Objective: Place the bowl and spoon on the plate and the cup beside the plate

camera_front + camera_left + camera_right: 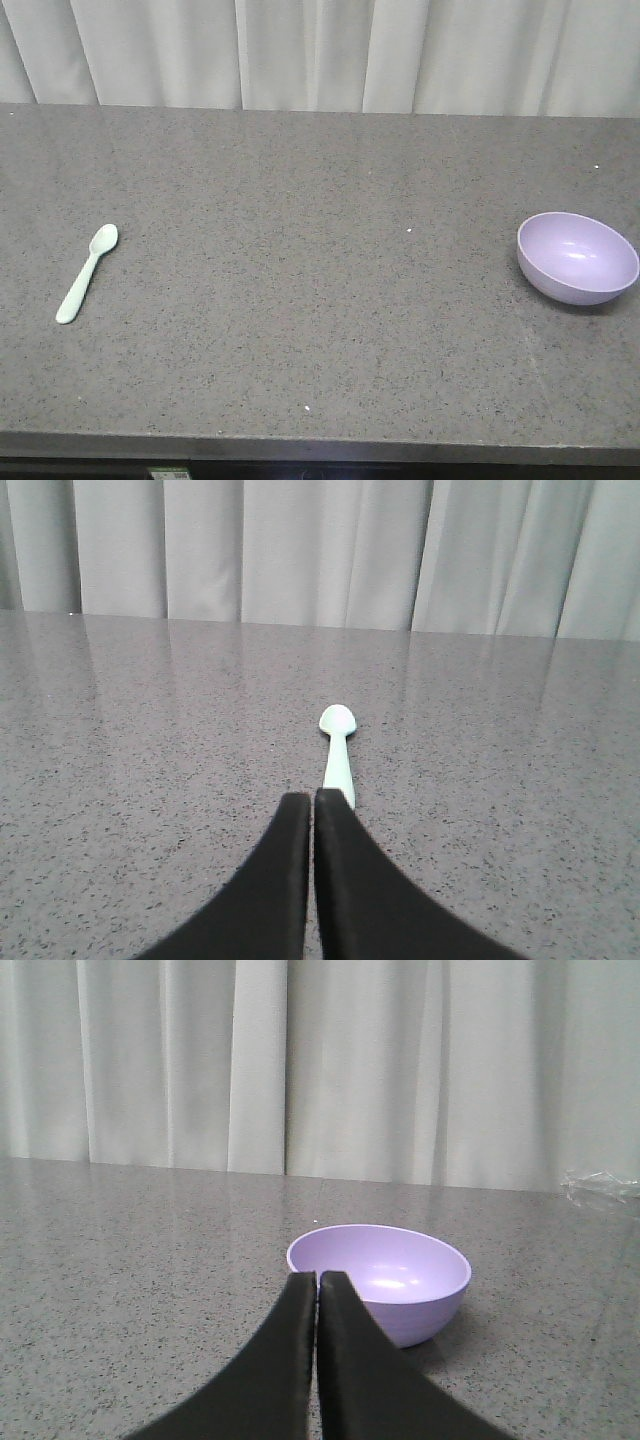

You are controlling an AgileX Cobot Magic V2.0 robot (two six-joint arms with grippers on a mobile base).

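Black and curved, the two fingers of the left hand (313,800) are pressed together with nothing between them; straight ahead of their tips lies the spoon (338,750), pale mint, its handle end towards the hand and its scoop pointing away, flat on the speckled grey table (300,330). The right hand (317,1278) is likewise pressed shut and holds nothing; just beyond it sits the bowl (385,1278), lavender, upright and empty.

In the front view neither hand shows; the spoon lies near the left edge of the table and the bowl near the right edge, well apart, with bare stone between them; a pale curtain (320,50) hangs behind.

The plate and the cup appear in none of the three views, so where they are cannot be told from here.

As a judgement, the task has hardly begun; nothing is grasped, nothing is set on anything. Everything is left: the bowl and spoon have to go onto the plate and the cup beside it; each hand seems lined up with its own piece for a first pick.
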